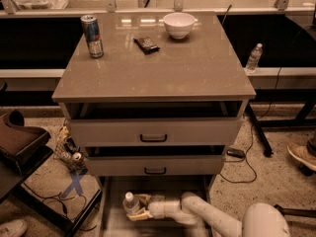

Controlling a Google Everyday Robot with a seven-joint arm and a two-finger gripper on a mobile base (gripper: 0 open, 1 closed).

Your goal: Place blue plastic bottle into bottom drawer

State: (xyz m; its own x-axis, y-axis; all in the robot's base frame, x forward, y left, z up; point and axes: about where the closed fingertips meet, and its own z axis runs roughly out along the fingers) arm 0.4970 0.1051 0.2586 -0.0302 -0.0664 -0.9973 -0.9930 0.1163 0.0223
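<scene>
The blue plastic bottle (pixel 131 204) is a clear bottle with a white cap. It stands roughly upright inside the open bottom drawer (pixel 112 220), toward its left side. My gripper (pixel 140 207) reaches in from the lower right, and its yellowish fingers (pixel 142 198) are closed around the bottle's body. My white arm (pixel 207 216) runs across the drawer's front. The bottle's lower part is hidden by the fingers, so I cannot tell whether it touches the drawer floor.
The two upper drawers (pixel 153 132) stand slightly open above. On the cabinet top are a drink can (pixel 92 35), a white bowl (pixel 179 24) and a dark packet (pixel 147 44). A small bottle (pixel 253 58) stands on the right ledge. Cables and a shoe (pixel 301 155) lie on the floor.
</scene>
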